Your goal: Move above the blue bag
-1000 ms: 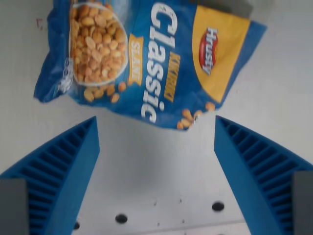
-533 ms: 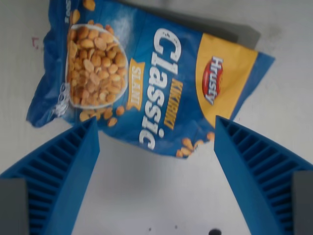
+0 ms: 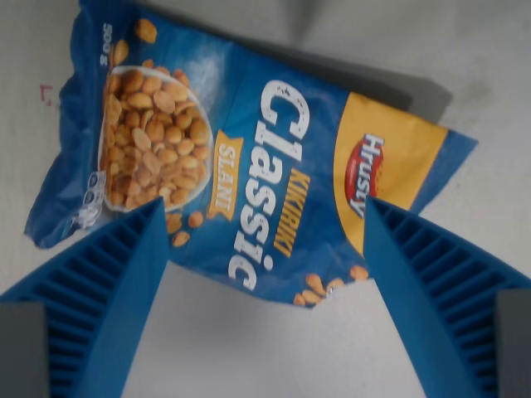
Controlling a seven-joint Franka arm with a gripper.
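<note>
Wrist view: fingers (image 3: pixel 99 290) wide apart, empty.

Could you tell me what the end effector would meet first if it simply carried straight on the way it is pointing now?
Probably the blue bag: the open end effector points at its lower edge, with both fingers overlapping it in the wrist view. Depth is unclear, and bare table lies just short of that edge.

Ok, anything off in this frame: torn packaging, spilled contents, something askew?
Nothing looks damaged or spilled. The blue bag lies flat on the pale table, rotated so its lettering runs sideways in the wrist view; the peanuts are only printed. The end effector is open, its blue fingers flanking the bag's lower edge.
</note>
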